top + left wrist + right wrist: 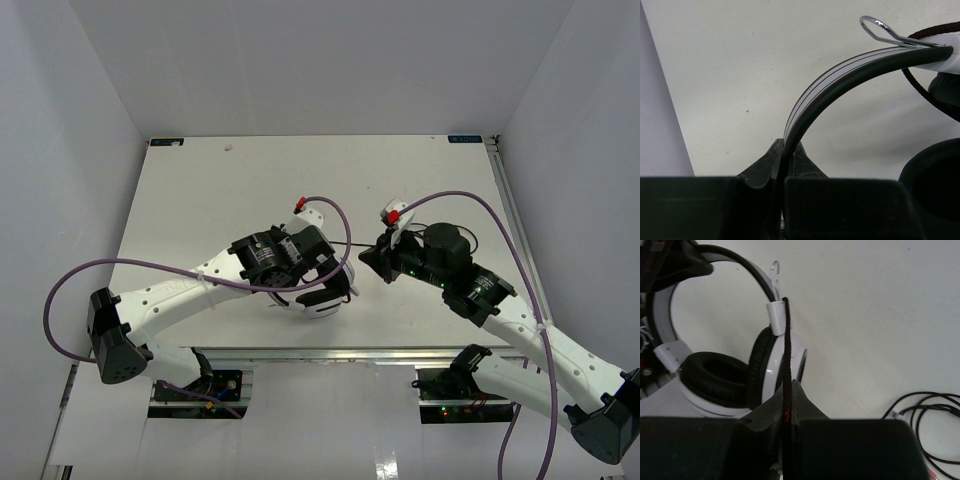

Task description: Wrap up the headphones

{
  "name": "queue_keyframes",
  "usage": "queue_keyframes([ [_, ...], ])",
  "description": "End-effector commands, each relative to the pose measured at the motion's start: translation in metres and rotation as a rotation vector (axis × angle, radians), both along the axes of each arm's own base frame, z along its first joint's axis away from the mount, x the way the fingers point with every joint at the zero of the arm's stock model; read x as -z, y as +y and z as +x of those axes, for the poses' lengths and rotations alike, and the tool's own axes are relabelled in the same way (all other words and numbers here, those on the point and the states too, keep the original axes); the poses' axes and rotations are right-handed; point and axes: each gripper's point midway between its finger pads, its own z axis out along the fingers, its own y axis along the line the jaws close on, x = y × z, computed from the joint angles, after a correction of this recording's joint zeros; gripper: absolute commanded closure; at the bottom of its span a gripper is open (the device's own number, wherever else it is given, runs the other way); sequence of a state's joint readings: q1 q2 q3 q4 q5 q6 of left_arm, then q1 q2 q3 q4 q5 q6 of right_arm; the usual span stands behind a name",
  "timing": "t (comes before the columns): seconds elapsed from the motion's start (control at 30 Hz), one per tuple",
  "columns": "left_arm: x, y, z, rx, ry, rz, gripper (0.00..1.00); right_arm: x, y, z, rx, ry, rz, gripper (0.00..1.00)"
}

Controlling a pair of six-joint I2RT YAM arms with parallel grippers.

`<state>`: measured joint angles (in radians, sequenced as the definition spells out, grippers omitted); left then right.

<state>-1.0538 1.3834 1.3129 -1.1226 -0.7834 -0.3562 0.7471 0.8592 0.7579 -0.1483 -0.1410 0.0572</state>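
Note:
The headphones hang above the white table near its front edge, under my left gripper. In the left wrist view, my left gripper is shut on the striped white-and-black headband, which arcs up to the right. My right gripper sits just right of the headphones. In the right wrist view it is shut on the dark braided cord. The cord runs taut up to the white joint by the ear cups.
The slack part of the cord lies in loops on the table to the right of my right gripper. Purple robot cables arch over both arms. Grey walls enclose the table at the left, back and right.

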Motion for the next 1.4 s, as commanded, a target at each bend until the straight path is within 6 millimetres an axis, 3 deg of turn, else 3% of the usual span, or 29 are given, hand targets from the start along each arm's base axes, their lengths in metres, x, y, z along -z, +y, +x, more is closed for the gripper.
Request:
queue_keyframes([
  [0.0,-0.034,0.010,0.011,-0.104,-0.137,-0.059,1.00,-0.036,0.019,-0.025,-0.153,-0.017,0.157,0.92],
  [0.23,-0.044,0.014,0.014,-0.122,-0.185,-0.082,1.00,-0.030,0.017,-0.026,-0.129,0.008,0.172,0.92],
  [0.37,-0.037,0.004,0.007,-0.008,-0.128,-0.110,1.00,-0.036,-0.001,0.007,0.077,-0.032,0.155,0.92],
  [0.53,-0.026,0.006,-0.003,0.067,-0.087,-0.111,1.00,-0.050,-0.019,0.035,0.246,-0.079,0.145,0.92],
  [0.77,-0.026,-0.010,-0.017,0.195,-0.026,-0.214,1.00,-0.060,-0.022,0.052,0.301,-0.102,0.127,0.92],
  [1.0,-0.037,-0.030,-0.037,0.340,0.021,-0.347,1.00,-0.051,-0.033,0.070,0.364,-0.088,0.101,0.92],
  [1.2,-0.070,-0.059,-0.074,0.594,0.064,-0.564,1.00,-0.041,-0.043,0.090,0.419,-0.065,0.068,0.92],
  [1.37,-0.111,-0.065,-0.100,0.737,0.027,-0.725,1.00,-0.029,-0.052,0.103,0.445,-0.034,0.053,0.92],
])
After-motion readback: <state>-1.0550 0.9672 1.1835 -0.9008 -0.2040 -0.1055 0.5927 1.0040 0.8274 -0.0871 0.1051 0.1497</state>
